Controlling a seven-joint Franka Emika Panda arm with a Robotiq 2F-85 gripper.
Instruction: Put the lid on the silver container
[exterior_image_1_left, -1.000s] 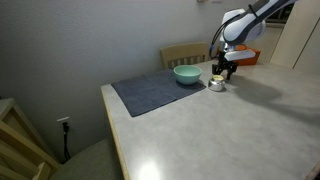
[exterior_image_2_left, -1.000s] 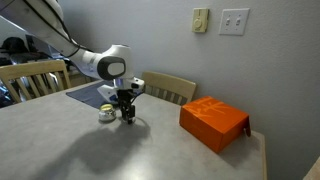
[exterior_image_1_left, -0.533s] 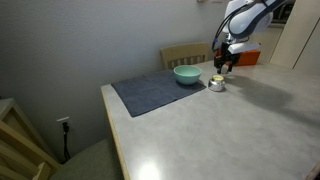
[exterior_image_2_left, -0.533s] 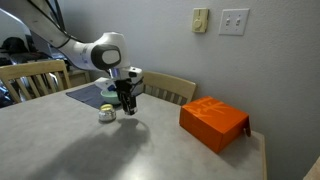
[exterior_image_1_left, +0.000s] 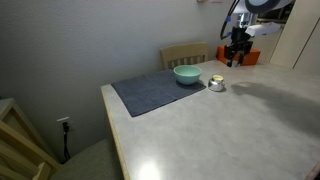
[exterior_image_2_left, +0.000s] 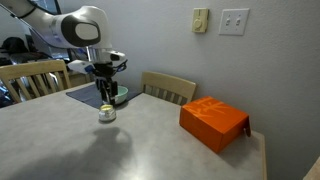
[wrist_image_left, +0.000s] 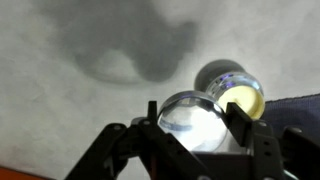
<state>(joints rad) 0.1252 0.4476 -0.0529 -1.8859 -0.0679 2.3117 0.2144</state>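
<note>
Grip on lid (wrist_image_left: 190, 122) near silver container (wrist_image_left: 238, 92)
Jaws clamp it; released off-centre, it could slide off the rim.

White, rounded arm (exterior_image_2_left: 80, 25) shells with dark bands at the joints. Just above the claw (exterior_image_2_left: 104, 90) sits a pale wrist piece. The claw itself is black, with matte, blocky fingers (wrist_image_left: 243, 118) on angular linkages.

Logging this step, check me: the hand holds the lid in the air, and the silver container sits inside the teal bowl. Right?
Not quite. The hand does hold the lid in the air, but the silver container stands on the table beside the teal bowl, not inside it; an exterior view shows this.
</note>
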